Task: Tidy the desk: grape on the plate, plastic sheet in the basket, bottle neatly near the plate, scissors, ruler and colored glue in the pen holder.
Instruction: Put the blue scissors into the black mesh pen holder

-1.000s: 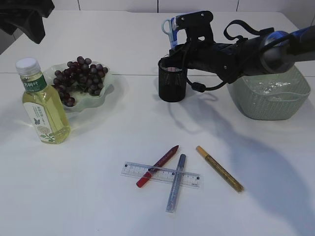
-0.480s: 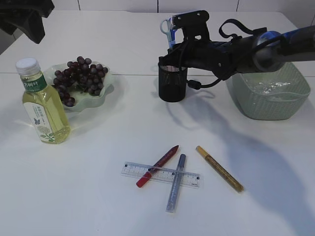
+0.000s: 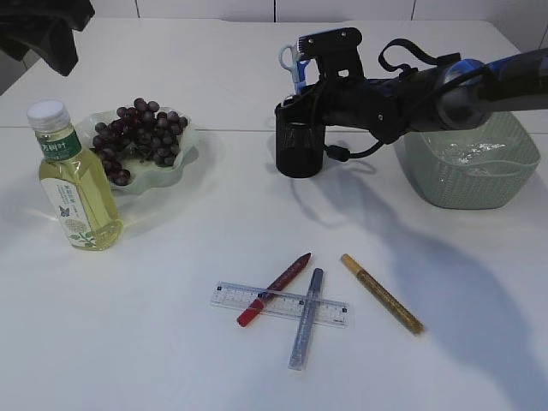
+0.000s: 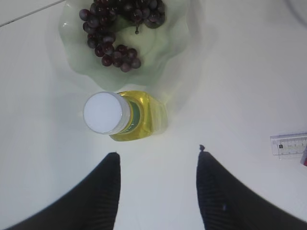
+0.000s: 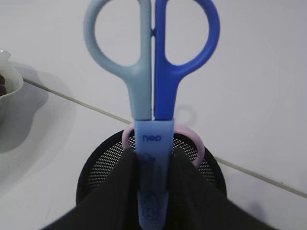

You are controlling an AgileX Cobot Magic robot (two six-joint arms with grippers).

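My right gripper (image 5: 152, 165) is shut on the scissors (image 5: 152, 72), blue handles up (image 3: 292, 60), blade sheath pointing down into the black mesh pen holder (image 3: 300, 152) (image 5: 98, 170). My left gripper (image 4: 157, 155) hangs open and empty above the table, just short of the bottle (image 4: 125, 115) of yellow liquid (image 3: 77, 184). That bottle stands by the green plate (image 3: 187, 152) (image 4: 168, 55), which carries the grape bunch (image 3: 137, 137) (image 4: 120, 28). The clear ruler (image 3: 278, 304) (image 4: 288, 143) lies at the front over red glue (image 3: 274, 288) and silver glue (image 3: 306, 318). Gold glue (image 3: 381, 294) lies beside them.
A green basket (image 3: 467, 184) at the right holds the clear plastic sheet (image 3: 471, 154); my right arm passes over it. A pink ring (image 5: 192, 143) shows at the pen holder's rim. A dark shape at the top left (image 3: 43, 26) looks like my left arm.
My right gripper has shifted slightly left and down with the scissors, staying over the pen holder. Nothing else on the table has moved.
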